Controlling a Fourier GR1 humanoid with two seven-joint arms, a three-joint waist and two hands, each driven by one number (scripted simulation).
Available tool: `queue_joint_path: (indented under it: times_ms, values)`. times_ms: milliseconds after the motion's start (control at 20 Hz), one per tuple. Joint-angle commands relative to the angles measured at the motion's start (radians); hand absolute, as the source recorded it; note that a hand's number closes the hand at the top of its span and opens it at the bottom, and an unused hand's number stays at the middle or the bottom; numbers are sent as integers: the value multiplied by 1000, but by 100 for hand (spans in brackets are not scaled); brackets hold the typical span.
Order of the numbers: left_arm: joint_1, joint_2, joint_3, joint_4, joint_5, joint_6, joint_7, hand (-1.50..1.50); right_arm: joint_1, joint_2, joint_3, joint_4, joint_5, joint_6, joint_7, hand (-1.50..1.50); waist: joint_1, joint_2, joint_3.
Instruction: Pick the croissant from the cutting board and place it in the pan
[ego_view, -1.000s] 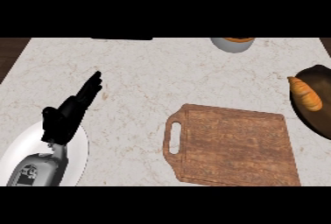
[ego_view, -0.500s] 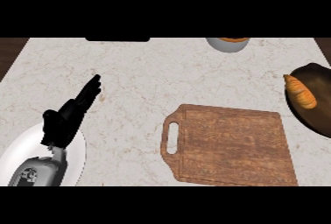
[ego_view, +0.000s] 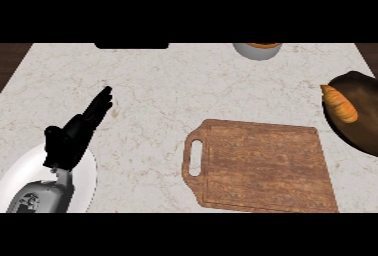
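The orange-brown croissant (ego_view: 340, 103) lies inside the dark pan (ego_view: 362, 125) at the right edge of the head view. The wooden cutting board (ego_view: 258, 165) with a handle slot on its left sits bare at lower centre. My left hand (ego_view: 70, 139) rests open at the lower left, fingers straight and pointing up and to the right, above a white plate. My right hand does not show in this view.
A white plate (ego_view: 88, 177) lies under my left forearm at the lower left. A grey bowl (ego_view: 257, 50) with something orange in it stands at the counter's far edge. A black object (ego_view: 131, 45) lies at the far edge, left of centre.
The whole view has shifted slightly right, so the pan and croissant show more at the right. My left hand holds its pose.
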Motion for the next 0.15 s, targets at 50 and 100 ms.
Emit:
queue_joint_path:
  times_ms: [50,100]
  values:
    - [-16,-18,-2,7,-7,14,4,0,90,21,8,-9,-12,170,-222,-150,-10,0,0]
    - [46,-2,-7,-12,-2,-11,-33,0,99,5,-1,-11,-24,170,-217,-150,-1,-4,-2]
